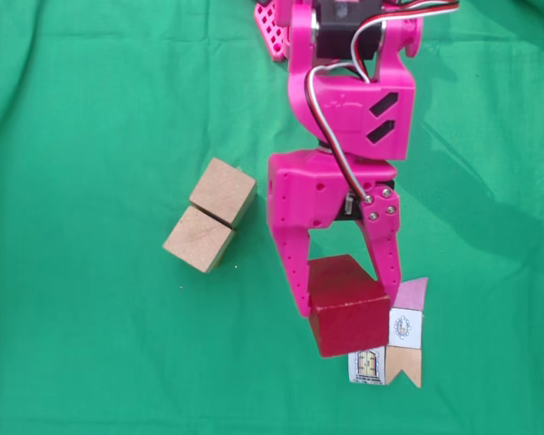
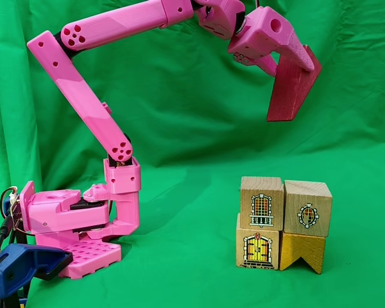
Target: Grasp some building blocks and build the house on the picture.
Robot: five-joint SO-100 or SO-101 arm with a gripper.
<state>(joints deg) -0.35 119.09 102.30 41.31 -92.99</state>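
Nearest the lens in a fixed view stands a blue clamp (image 2: 22, 266) at the lower left, just in front of the pink arm base (image 2: 70, 224). Green cloth (image 1: 91, 91) covers the table and hangs wrinkled as a backdrop behind it. From above, 2 plain tan wooden cubes (image 1: 210, 216) lie touching side by side, set diagonally, left of the arm. 1 dark red chunky block (image 1: 347, 306) with a rough matte face is pinched between the fingers of the pink plastic gripper (image 1: 343, 294), held high in the air and tilted, well above the cloth. Below it on the cloth sits the picture (image 1: 394, 340), partly covered by the red block from above. From the side 4 wooden blocks stand stacked in 2 rows: 3 carrying printed windows and a door, and 1 yellow notched piece (image 2: 303, 251) at the lower right.
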